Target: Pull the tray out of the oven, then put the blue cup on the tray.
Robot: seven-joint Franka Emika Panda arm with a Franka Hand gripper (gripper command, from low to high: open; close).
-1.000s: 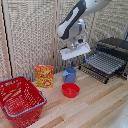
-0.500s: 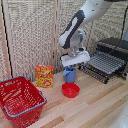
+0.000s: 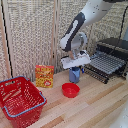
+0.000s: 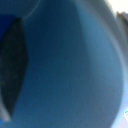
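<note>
In the exterior view the end effector [image 3: 75, 68] has come down over the blue cup [image 3: 74, 75]. A second ago it stood higher above the cup; now its white body sits right on top, hiding the rim. The cup stands on the table [image 3: 95, 107], just behind the red bowl [image 3: 70, 90] and toward the exterior view's left of the oven [image 3: 113, 50]. The tray [image 3: 104, 65] is already drawn out, lying over the lowered door, so I judge the first half done and the pick-up under way. Only one of the fingers shows, to the right of the cup, so whether they are spread or clamped cannot be told here. A red basket [image 3: 20, 100] and a yellow box [image 3: 44, 76] stand well apart, toward the exterior view's left

In the wrist view blue fills nearly the whole picture, blurred: the cup is very close under the camera. Only one finger shows clearly, so the grip stays unknown
</note>
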